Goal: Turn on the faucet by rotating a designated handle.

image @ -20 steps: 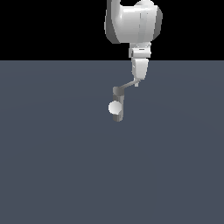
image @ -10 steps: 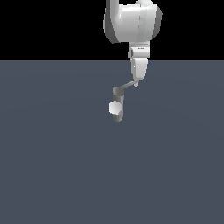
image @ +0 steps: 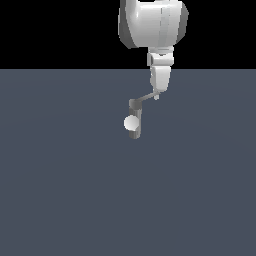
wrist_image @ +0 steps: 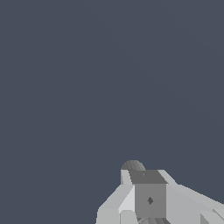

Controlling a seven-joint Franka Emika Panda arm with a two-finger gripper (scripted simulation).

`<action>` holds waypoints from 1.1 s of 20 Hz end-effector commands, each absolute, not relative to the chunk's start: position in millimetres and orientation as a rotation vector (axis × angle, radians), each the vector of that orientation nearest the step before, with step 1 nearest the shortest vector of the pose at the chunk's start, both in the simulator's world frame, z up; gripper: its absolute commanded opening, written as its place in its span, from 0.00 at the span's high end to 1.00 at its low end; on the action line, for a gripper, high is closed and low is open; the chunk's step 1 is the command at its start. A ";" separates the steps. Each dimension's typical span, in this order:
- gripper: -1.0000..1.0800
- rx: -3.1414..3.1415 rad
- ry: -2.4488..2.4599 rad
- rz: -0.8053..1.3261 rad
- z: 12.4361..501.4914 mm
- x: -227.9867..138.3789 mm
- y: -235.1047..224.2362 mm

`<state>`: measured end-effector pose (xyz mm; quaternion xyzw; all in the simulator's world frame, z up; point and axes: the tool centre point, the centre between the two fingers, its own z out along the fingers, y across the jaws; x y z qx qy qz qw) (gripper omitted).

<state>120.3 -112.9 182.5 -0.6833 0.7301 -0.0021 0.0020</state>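
Faucet (image: 134, 122) upright on the flat slate-grey floor (image: 60, 190), a short grey post with a pale ball (image: 131, 123) on its front. Handle (image: 144, 98) reaching from the post's top up and toward the exterior view's right, a thin light-grey bar ending right at the gripper (image: 157, 95).

Gripper hanging straight down from the bulky white arm (image: 152, 22), above the faucet and a little to the exterior view's right of it, tip meeting the handle's far end. Touching or a hair apart: cannot tell. Fingers seen as one narrow pale block from outside, so spread or closed not readable there.

From the wrist view, only blocky pale-grey finger housing (wrist_image: 148, 199) with a rounded dark-grey cap (wrist_image: 132, 166) peeking beyond it, likely part of the faucet; no gap between fingers visible, so no verdict on apart, together or clamped.

Against half a second ago and a full second ago: only the arm shifted slightly. Same handle angle, same post and ball position, slightly changed arm pose, same gripper height at the bar's end.
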 end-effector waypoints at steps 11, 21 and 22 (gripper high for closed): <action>1.00 -2.145 2.295 0.000 181.6 86.0 -114.4; 1.00 -2.144 2.269 -0.032 194.5 76.5 -101.9; 1.00 -2.144 2.270 -0.031 193.8 73.7 -100.2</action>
